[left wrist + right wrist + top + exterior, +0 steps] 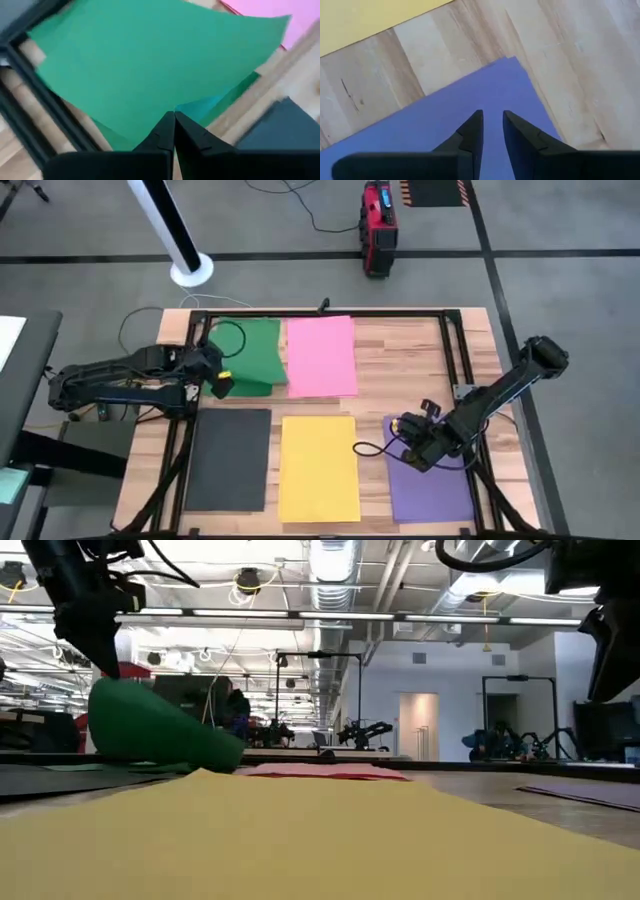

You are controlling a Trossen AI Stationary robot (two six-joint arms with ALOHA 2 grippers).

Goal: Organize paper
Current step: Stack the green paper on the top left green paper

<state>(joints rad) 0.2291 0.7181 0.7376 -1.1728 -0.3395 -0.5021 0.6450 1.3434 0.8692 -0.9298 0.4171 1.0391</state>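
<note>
From above, the left gripper sits at the 9 o'clock side of the table, its fingers lost against the near corner of the green sheet, which curls up there; the pink sheet lies just beside the green one toward 3 o'clock. The dark grey sheet, yellow sheet and purple sheet lie in a row along the 6 o'clock edge, and the right gripper hangs over the purple sheet's far corner, partly covering it. At table height the green sheet bulges upward (its held edge is hidden). The left wrist camera shows its fingers pinched together on the green sheet's edge. The right wrist camera shows its fingers narrowly parted above the purple sheet, gripping nothing.
</note>
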